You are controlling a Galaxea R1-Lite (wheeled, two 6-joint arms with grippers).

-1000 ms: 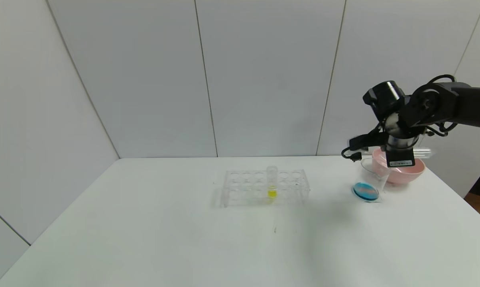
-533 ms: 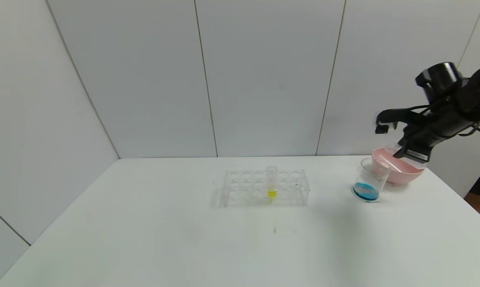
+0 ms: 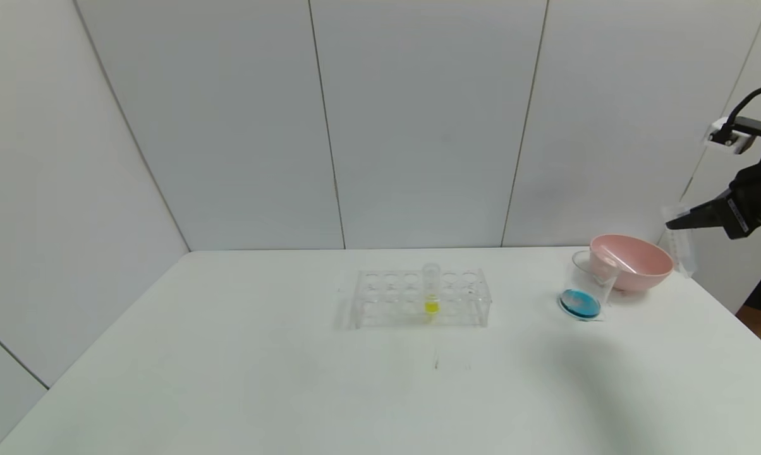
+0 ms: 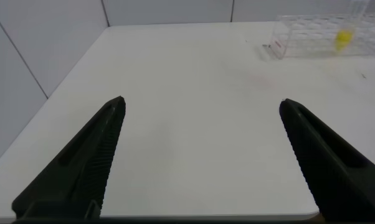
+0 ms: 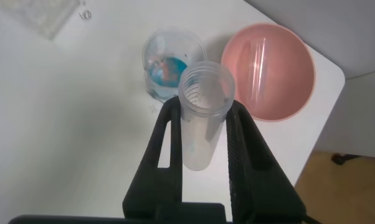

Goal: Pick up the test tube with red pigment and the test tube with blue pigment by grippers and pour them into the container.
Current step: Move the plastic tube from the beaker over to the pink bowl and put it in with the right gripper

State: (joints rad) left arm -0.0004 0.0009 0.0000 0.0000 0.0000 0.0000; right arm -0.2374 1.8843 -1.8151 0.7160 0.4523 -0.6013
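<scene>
Two grippers show, and I place everything from the container [image 3: 586, 285], the small clear beaker standing on the white table [image 3: 292, 379] with blue liquid at its bottom. Nearest to the camera and far to the left of the container, the left gripper [image 4: 203, 158] hangs low over the table's near left part with its fingers spread wide and nothing between them. Left of the container and well apart from it stands the clear tube rack [image 3: 420, 297], with one tube of yellow liquid [image 3: 431, 289] upright in it. Just behind the container on its right, touching or almost touching it, sits the pink bowl [image 3: 633, 260]; a clear tube [image 5: 257, 58] lies inside the bowl. The right gripper [image 5: 203, 140] is raised to the right of the container, beyond the bowl, and its fingers are closed on an upright clear test tube [image 5: 202, 109]. This tube looks empty, perhaps the one that carried the blue pigment, but I cannot be sure.
</scene>
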